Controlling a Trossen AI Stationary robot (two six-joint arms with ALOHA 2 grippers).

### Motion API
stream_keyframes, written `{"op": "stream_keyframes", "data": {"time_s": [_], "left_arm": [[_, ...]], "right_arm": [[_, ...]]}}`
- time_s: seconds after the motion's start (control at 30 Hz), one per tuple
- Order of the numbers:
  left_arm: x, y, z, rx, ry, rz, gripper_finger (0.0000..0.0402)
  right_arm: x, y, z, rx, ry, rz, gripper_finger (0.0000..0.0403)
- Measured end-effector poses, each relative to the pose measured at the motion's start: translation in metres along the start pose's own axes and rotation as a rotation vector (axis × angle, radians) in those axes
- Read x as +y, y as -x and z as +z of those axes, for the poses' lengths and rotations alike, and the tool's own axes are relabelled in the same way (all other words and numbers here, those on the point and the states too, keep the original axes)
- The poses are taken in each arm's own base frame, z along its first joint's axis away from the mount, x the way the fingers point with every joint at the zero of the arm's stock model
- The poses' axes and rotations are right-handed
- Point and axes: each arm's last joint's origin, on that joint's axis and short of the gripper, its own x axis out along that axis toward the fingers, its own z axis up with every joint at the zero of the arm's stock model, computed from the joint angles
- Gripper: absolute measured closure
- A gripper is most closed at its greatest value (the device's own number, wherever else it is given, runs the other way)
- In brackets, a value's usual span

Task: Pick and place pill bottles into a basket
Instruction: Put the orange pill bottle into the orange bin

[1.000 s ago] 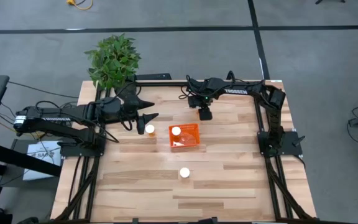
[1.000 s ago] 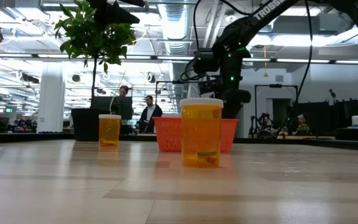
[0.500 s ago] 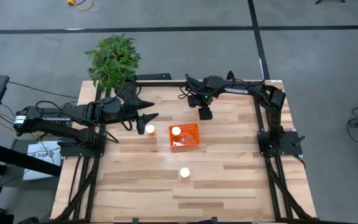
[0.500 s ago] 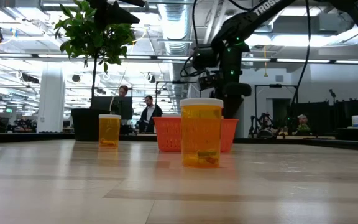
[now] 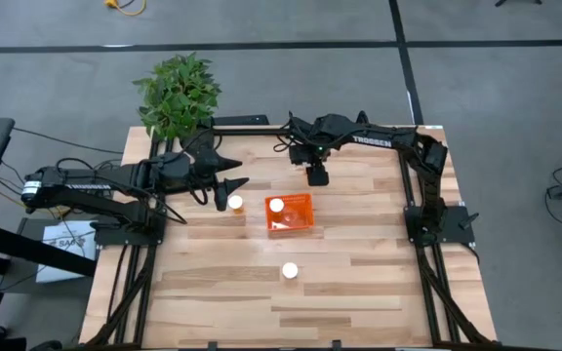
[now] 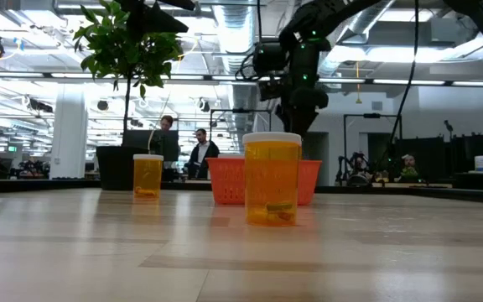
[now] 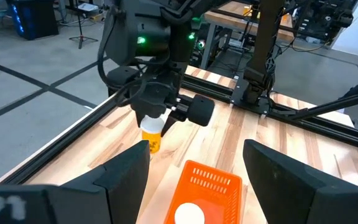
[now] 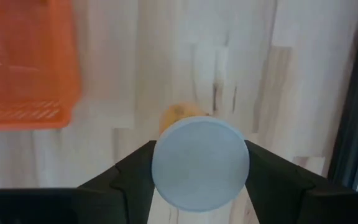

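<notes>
The orange basket point(image 5: 291, 214) stands mid-table with one white-capped bottle point(image 5: 276, 206) upright inside it. A second bottle point(image 5: 234, 202) stands on the table left of the basket. A third bottle point(image 5: 289, 271) stands nearer the front edge and is the close one in the low view point(image 6: 272, 178). My right gripper point(image 5: 315, 175) is above the table just beyond the basket, shut on a fourth bottle point(image 7: 152, 138). My left gripper point(image 5: 236, 183) hangs open and empty just beyond the second bottle. My right gripper pinches the bottle's white cap point(image 8: 200, 163) between its two fingers point(image 8: 132, 171), one on each side. The fingers point down from above. The bottle hangs upright below them with its orange body point(image 7: 152, 142) showing, lifted clear of the table.
A potted plant point(image 5: 177, 93) stands at the table's far left corner, and its dark pot shows in the low view point(image 6: 116, 168). People sit in the room beyond the far edge. Bare wood lies at the front and on the right side.
My right gripper has gone up with the bottle and a little toward the table's left. It stays shut on the bottle, which stays upright. The left arm and the other bottles have kept still.
</notes>
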Motion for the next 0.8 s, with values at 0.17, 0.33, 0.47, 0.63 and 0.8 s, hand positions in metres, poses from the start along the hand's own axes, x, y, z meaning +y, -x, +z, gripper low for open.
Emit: {"op": "stream_keyframes", "data": {"time_s": [0.17, 0.33, 0.47, 0.63, 0.8], "left_arm": [[0.0, 0.0, 0.0, 0.0, 0.0, 0.0, 0.0152], [0.0, 0.0, 0.0, 0.001, 0.0, -0.004, 0.0152], [-0.001, 0.0, 0.0, 0.006, 0.0, -0.025, 0.0152], [-0.001, 0.0, 0.0, 0.006, 0.0, -0.027, 0.0152], [-0.001, 0.0, 0.0, 0.006, 0.002, -0.027, 0.0152]], "right_arm": [[0.013, 0.007, 0.01, -0.005, 0.04, 0.007, 0.0213], [0.027, 0.012, 0.019, -0.017, 0.06, 0.01, 0.0198], [0.036, 0.012, 0.023, -0.007, 0.078, 0.01, 0.0196], [0.045, 0.013, 0.023, 0.035, 0.083, 0.017, 0.0213], [0.053, 0.013, 0.025, 0.043, 0.081, 0.024, 0.0204]]}}
